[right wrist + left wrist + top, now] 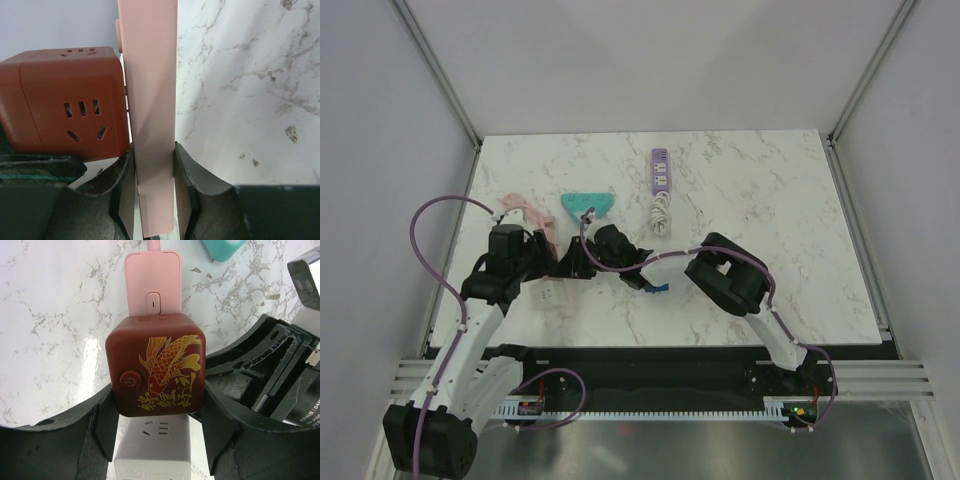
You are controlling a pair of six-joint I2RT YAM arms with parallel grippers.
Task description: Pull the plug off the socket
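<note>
At the left, the left pincer [159, 425] was seen clenched on a red-brown cube adapter [157, 372] with a gold koi printed on it, one finger pressed to each side, above a white outlet block [155, 450] lying on the marble desk [50, 315]. The cube was plugged into the outlet face of a pink power strip [152, 285], which was taken to be the socket, with the cube as the plug. Just to the right, the strip was pinched flat between the fingers of the right pincer [155, 185], shut tight on it. For a clean separation, the strip would best be held fixed while the cube is drawn straight away along the line of its pins, without twisting or rocking, so the pins are not bent and neither grip slides. Farther right and well back, a lilac power strip [661, 170] with a coiled white cord [661, 215] was left untouched; whether anything was plugged into it could not be told.
</note>
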